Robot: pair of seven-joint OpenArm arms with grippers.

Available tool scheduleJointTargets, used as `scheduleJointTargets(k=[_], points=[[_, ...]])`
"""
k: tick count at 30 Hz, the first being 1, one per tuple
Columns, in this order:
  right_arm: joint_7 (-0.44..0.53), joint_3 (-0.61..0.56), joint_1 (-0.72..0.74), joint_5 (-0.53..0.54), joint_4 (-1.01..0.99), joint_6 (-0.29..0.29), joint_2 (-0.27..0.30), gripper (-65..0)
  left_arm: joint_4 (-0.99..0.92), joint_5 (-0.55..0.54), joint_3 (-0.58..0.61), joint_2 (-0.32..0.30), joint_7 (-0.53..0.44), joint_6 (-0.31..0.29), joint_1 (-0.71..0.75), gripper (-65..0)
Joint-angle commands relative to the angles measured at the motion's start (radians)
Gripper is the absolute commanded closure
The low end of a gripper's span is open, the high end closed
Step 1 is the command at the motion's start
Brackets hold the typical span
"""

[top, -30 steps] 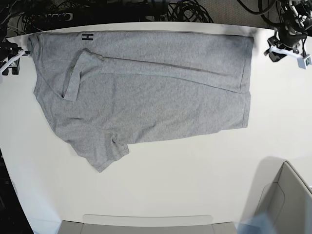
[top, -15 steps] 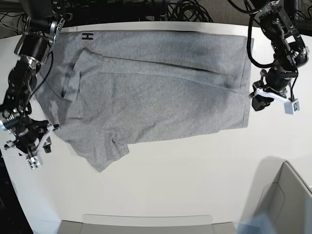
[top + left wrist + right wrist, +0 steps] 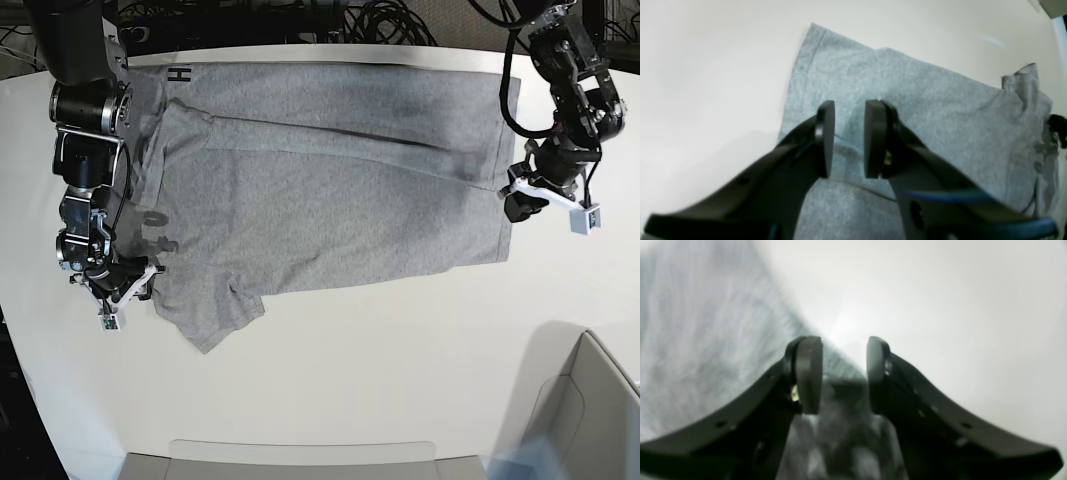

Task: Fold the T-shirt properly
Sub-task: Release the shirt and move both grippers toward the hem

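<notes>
A heather-grey short-sleeved cotton T-shirt (image 3: pixel 320 180) is spread flat and sideways on a white tabletop (image 3: pixel 380 370), filling the upper half of the base view, with its hem toward 3 o'clock and its sleeves toward 9 o'clock; a long fold is seen running across its upper part, and a small black letter mark (image 3: pixel 179 75) lies at the 11 o'clock corner; one sleeve (image 3: pixel 215 310) juts out toward 7 o'clock. The left gripper (image 3: pixel 515 205) is poised at the hem edge at 3 o'clock; in its wrist view its black jaws are seen parted by a narrow gap above the cloth, with nothing clamped between them. The right gripper (image 3: pixel 135 285) is placed at the shirt's 9 o'clock edge beside the lower sleeve; its jaws are shown apart over the border of cloth and table, and no fabric is seen gripped, though that view is blurred.
</notes>
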Motion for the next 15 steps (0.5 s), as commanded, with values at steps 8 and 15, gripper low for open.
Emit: scheduleJointTargets(k=[8,15], points=[[-0.097,-0.006,-0.03,-0.009,0.01,0.007,-0.002,-21.1,-0.098,-0.01,0.012,-0.028,-0.028,0.001,-0.117,-16.7],[-0.123,-0.039,-0.157,-0.001,0.044,0.007,0.056,0.0,-0.255,-0.009,0.015,-0.028,-0.028,0.002,-0.216,-21.7]])
